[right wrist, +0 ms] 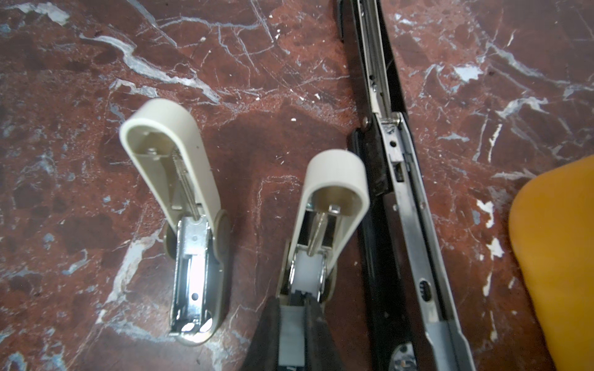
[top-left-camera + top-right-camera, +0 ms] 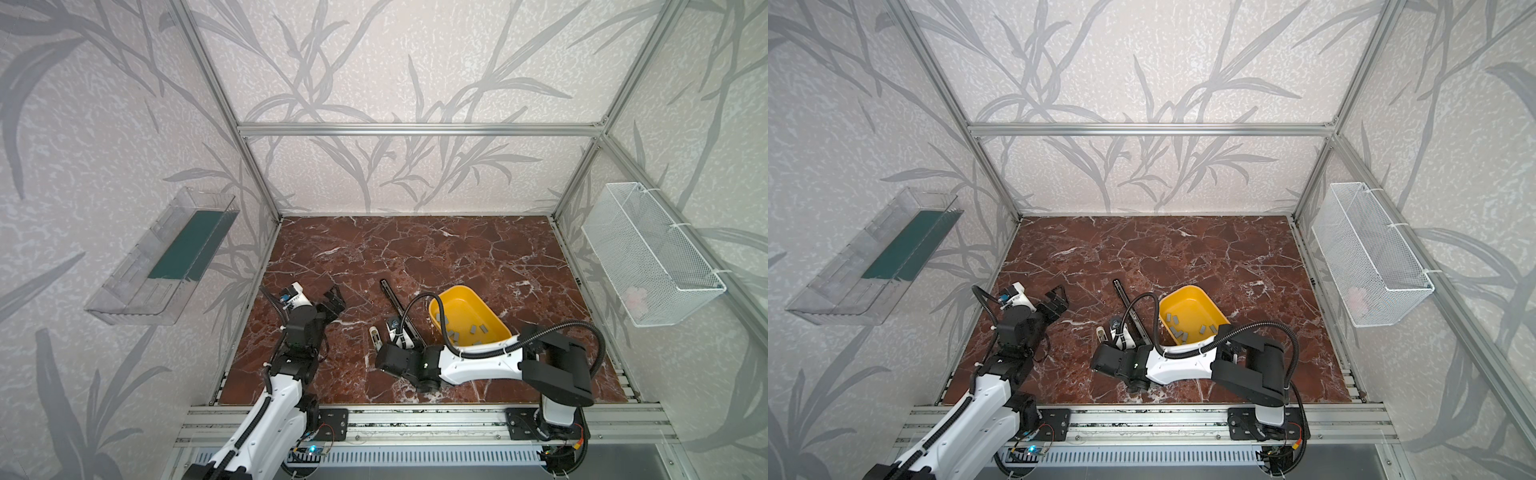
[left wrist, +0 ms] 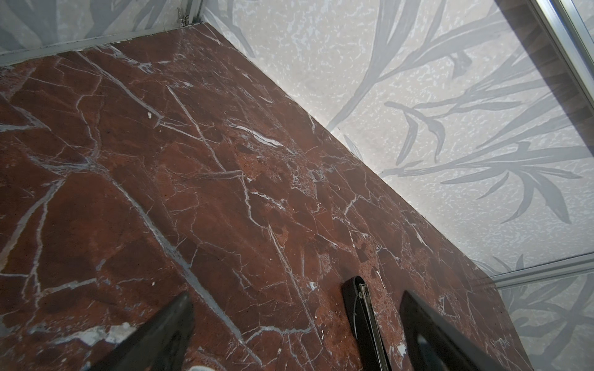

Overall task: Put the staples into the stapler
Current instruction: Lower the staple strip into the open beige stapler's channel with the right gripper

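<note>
Your right tool [image 1: 294, 303] is pinched shut on what looks like a pale staple strip [image 1: 291, 331], at the open cream stapler [image 1: 334, 180]. Your left tool [image 2: 336, 300] gapes wide, empty. The stapler [image 2: 390, 295] lies opened flat on the desk [image 2: 457, 249], between that cream one and the yellow bin [image 2: 457, 289]. Its long axis runs diagonally, far end pointing back-left. Carry the strip across, line it up with that axis, and lower it flat into the magazine [image 1: 390, 144].

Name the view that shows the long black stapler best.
Right wrist view: the stapler lies opened flat, close up and detailed. Both top views show it small and distant; the left wrist view catches only one rounded end.
</note>
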